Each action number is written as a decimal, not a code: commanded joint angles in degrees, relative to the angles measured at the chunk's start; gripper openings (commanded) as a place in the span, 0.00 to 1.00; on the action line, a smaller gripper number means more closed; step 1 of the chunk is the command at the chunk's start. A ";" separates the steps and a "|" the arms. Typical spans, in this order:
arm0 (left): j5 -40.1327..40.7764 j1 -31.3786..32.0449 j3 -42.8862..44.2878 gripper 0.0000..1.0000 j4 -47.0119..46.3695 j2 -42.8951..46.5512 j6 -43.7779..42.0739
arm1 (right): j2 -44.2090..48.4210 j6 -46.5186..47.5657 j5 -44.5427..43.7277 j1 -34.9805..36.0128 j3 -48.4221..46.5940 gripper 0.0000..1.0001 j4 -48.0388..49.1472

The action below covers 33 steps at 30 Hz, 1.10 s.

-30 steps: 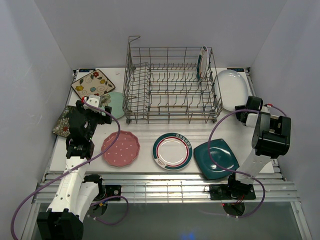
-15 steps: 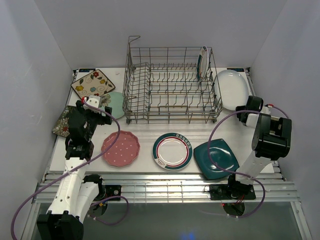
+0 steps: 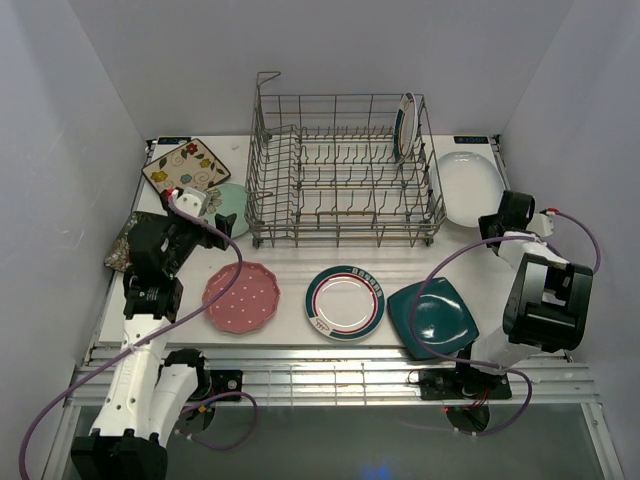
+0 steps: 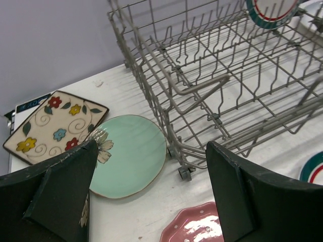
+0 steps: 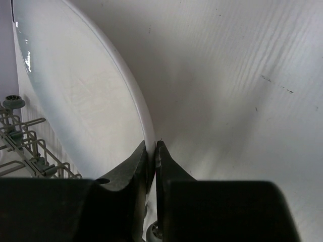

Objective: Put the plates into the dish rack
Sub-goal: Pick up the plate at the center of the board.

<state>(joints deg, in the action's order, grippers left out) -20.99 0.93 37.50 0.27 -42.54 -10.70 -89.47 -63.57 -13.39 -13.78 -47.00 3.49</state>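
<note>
The dish rack (image 3: 340, 175) stands at the back middle; one teal-and-red-rimmed plate (image 3: 405, 125) stands upright in its far right corner. My right gripper (image 3: 497, 222) is shut on the near rim of the white oval plate (image 3: 470, 183), to the right of the rack; in the right wrist view the rim (image 5: 136, 101) sits between the closed fingers. My left gripper (image 3: 210, 215) is open and empty above the mint round plate (image 4: 128, 154). The pink dotted plate (image 3: 241, 297), the second rimmed plate (image 3: 345, 302) and the dark teal square plate (image 3: 433, 317) lie in front.
The cream floral square plate (image 3: 186, 166) lies at the back left. The dark floral square plate (image 3: 125, 245) is partly hidden under my left arm. Grey walls close in both sides. A slatted rail (image 3: 340, 375) runs along the table's near edge.
My right wrist has swung to the right and closed on the white plate's rim; the plate shifted slightly. My left gripper has moved a little back toward the mint plate.
</note>
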 commanded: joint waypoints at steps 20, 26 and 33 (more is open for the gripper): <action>-36.73 -0.05 14.53 0.98 4.48 -4.82 -9.25 | 17.48 5.83 -3.40 -0.28 -0.37 0.08 -16.14; -39.04 2.57 18.48 0.98 1.93 -9.74 -5.39 | 24.16 4.25 -6.73 -0.28 0.86 0.08 -22.28; -24.73 17.69 19.98 0.98 0.78 -14.41 -10.03 | 30.84 3.01 -11.22 -0.28 1.12 0.08 -28.97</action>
<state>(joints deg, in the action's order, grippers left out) -51.55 13.32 55.35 1.74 -56.82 -17.87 -62.11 -57.95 -20.56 -13.87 -45.04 -28.53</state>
